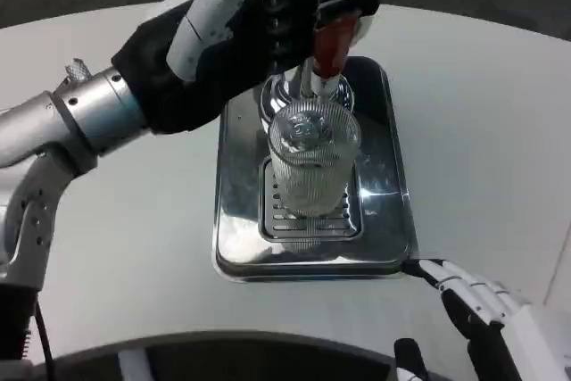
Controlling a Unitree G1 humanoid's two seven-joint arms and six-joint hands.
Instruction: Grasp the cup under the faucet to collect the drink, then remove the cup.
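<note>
head view: left hand [294, 6] open at red tap handle [332, 42] above ribbed cup [312, 167].

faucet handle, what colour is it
Red, seen best in the head view: the faucet handle sits just under the left hand, above the cup.

A single head camera looks steeply down at the white table [482, 131]. It sits close, seemingly just above the near edge.

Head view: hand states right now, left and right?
Left hand: open at the red faucet handle, not holding it.
Right hand: open, holding nothing, beside the shiny metal drip tray.
</note>
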